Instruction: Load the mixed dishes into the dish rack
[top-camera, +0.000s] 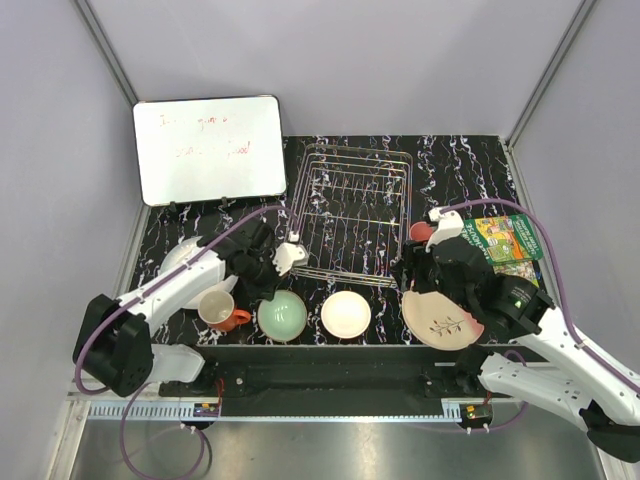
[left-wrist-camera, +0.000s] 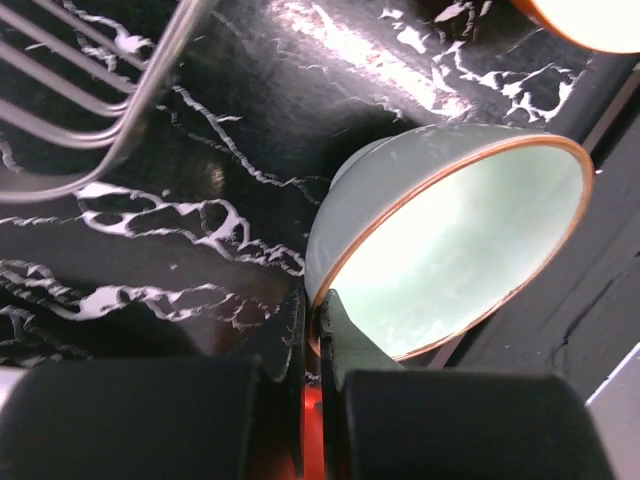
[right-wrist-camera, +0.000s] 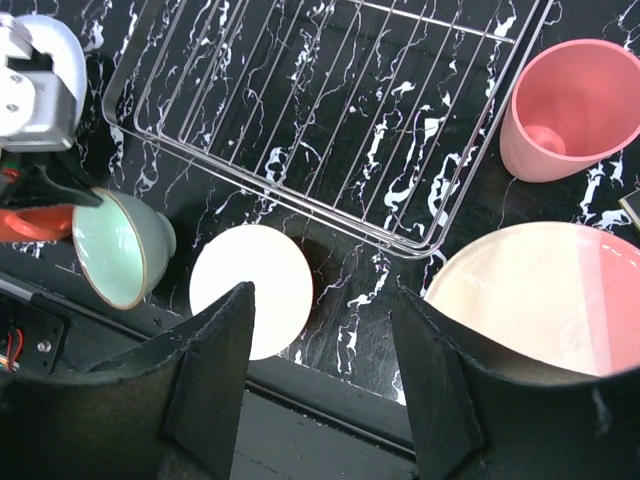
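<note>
Observed at the near left of the table (top-camera: 460, 170): the left tool (left-wrist-camera: 312, 315) is closed on the rim of the mint green bowl (left-wrist-camera: 450, 250), with one finger inside the lip and one outside. The bowl is only tilted. Its mouth faces mostly up and its foot points down toward the table. Whether the bowl's lower edge touches the table cannot be told.

The rack lies directly beyond the bowl, away from the arms and slightly right. Its near left corner is just beside the left tool, and its wires run near to far. The left arm is the nearer one and already has the grip. In my judgement the coming move is a short carry forward over the near rail, with the bowl turned on edge so it drops between the wires.

The right tool (right-wrist-camera: 322, 295) stands part open and holds nothing. It hangs above the gap between the cream bowl (right-wrist-camera: 250, 290) and the pink-and-cream plate (right-wrist-camera: 540, 290).
</note>
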